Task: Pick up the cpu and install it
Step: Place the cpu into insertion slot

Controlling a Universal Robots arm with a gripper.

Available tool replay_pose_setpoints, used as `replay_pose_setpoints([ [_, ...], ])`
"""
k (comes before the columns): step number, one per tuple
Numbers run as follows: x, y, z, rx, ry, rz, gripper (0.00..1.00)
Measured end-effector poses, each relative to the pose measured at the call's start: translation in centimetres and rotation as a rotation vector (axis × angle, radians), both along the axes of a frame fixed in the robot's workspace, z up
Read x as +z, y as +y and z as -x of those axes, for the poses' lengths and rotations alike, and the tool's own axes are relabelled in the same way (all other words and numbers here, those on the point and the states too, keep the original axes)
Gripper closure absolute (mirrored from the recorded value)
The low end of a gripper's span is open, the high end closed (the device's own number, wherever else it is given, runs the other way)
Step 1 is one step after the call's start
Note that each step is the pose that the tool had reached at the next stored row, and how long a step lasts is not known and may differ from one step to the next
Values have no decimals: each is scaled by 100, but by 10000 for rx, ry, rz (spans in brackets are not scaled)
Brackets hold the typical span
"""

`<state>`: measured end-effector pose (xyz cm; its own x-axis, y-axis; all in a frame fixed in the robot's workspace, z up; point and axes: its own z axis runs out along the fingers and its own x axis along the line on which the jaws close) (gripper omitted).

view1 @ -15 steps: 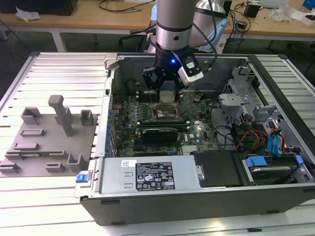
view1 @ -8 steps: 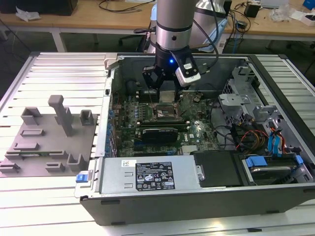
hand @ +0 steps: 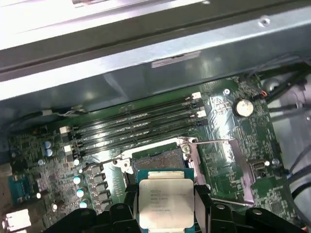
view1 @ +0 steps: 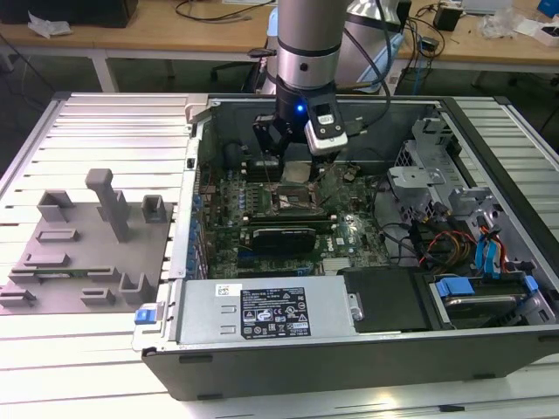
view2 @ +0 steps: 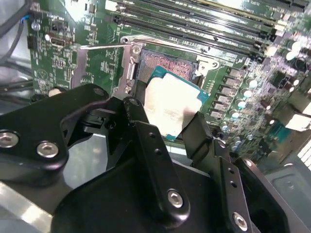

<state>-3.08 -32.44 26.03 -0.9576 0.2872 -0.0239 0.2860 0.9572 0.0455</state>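
Done with picking up the cpu (view2: 171, 104), pinched by its sides in the gripper (view2: 167, 121) and hanging over the open socket (view2: 170, 65), but not yet set down inside it.

Cpu (hand: 166, 201): silvery-grey top, teal-green rim. End effector (view2: 167, 114): black, with silver screws (view2: 176, 198). Motherboard (hand: 228, 145) is green; memory slots (hand: 136, 128) are black. Computer case (view1: 349, 362) is dark grey and carries a white label (view1: 273, 312) and blue clips (view1: 454, 286). Bench (view1: 113, 131): pale, ribbed.
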Motion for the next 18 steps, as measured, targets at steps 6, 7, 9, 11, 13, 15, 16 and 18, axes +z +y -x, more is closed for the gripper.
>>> replay_pose_setpoints([
  [6, 0, 0, 0, -1342, 0, 0, 45],
  [7, -1, 0, 0, -1607, 0, 0, 45],
  [9, -1, 0, 0, -2075, 0, 0, 45],
  [11, -2, 0, 0, -2462, 0, 0, 45],
  [13, -3, 0, 0, -2781, 0, 0, 45],
  [15, -4, 0, 0, -3194, 0, 0, 45],
  [16, -5, 0, 0, -3364, 0, 0, 45],
  [18, -7, 0, 0, -3771, 0, 0, 45],
])
